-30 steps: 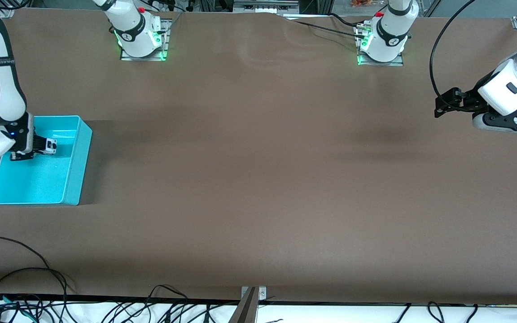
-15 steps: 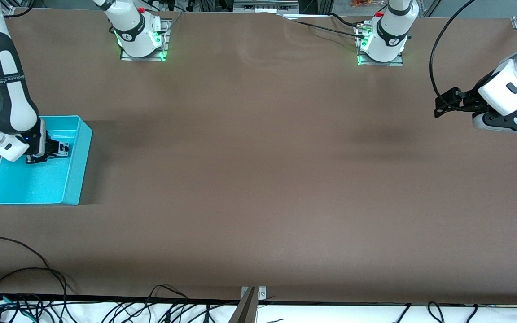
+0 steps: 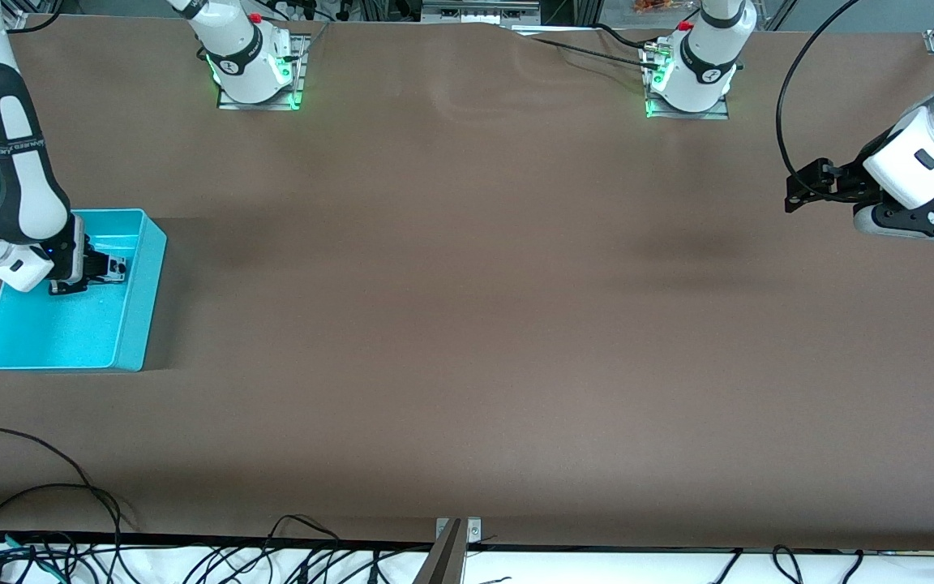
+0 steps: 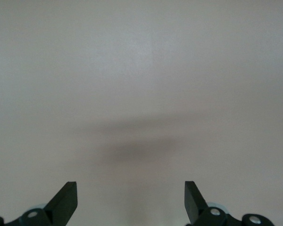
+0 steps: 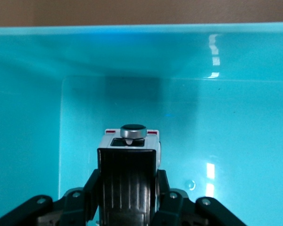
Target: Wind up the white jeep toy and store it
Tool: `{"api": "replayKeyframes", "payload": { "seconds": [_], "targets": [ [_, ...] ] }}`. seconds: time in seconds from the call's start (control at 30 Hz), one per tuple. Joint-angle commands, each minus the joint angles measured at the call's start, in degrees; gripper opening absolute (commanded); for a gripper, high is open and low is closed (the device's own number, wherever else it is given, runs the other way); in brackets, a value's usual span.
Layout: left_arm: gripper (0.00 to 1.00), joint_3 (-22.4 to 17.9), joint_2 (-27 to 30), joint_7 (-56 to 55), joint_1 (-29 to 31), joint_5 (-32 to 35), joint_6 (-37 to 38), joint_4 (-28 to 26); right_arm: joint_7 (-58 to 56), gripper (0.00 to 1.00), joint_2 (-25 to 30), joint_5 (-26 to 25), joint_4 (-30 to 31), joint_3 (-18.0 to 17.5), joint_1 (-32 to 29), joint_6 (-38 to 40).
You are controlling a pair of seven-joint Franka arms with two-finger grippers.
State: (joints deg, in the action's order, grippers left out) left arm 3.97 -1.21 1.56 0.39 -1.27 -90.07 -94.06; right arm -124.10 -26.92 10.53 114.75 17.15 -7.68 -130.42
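Note:
The white jeep toy (image 3: pixel 117 268) is small, with a black roof, and sits low inside the cyan bin (image 3: pixel 136 324) near its wall toward the left arm's end. My right gripper (image 3: pixel 107 268) is shut on it. In the right wrist view the jeep (image 5: pixel 132 140) shows its white rear and a round silver knob, with my right gripper (image 5: pixel 128 186) clamped on its black roof sides above the cyan bin floor (image 5: pixel 236 141). My left gripper (image 3: pixel 798 192) is open and empty, waiting above the bare table at the left arm's end; it also shows in the left wrist view (image 4: pixel 130 197).
The brown table cloth (image 3: pixel 467 324) covers the whole table. The two arm bases (image 3: pixel 256 69) stand along the edge farthest from the front camera. Cables (image 3: pixel 45 519) lie along the edge nearest to it.
My right gripper has lowered the jeep into the bin and moved it slightly toward the left arm's end over the last second, then nearly stopped. The left arm has not moved.

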Motion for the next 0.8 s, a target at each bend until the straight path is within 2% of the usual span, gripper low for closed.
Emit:
{"api": "replayKeyframes", "payload": {
  "seconds": [0.0, 0.27, 0.6, 0.77],
  "targets": [
    [1.0, 0.3, -0.6, 0.2, 0.3, 0.3, 1.1, 1.6, -1.8, 1.0, -0.6, 2.8, -0.4, -0.3, -1.1, -0.2],
    [1.0, 0.3, -0.6, 0.2, 0.3, 0.3, 1.1, 1.6, -2.8, 1.0, 0.0, 2.8, -1.7, -0.5, -0.9, 1.5],
    [1.0, 0.3, -0.6, 0.2, 0.3, 0.3, 1.1, 1.6, -1.8, 1.0, 1.7, 2.7, -9.5, -0.8, -0.4, 14.0],
    [1.0, 0.3, -0.6, 0.2, 0.3, 0.3, 1.1, 1.6, 2.8, 1.0, 2.9, 2.7, -13.9, -0.8, 0.0, 20.8]
  ]
}}
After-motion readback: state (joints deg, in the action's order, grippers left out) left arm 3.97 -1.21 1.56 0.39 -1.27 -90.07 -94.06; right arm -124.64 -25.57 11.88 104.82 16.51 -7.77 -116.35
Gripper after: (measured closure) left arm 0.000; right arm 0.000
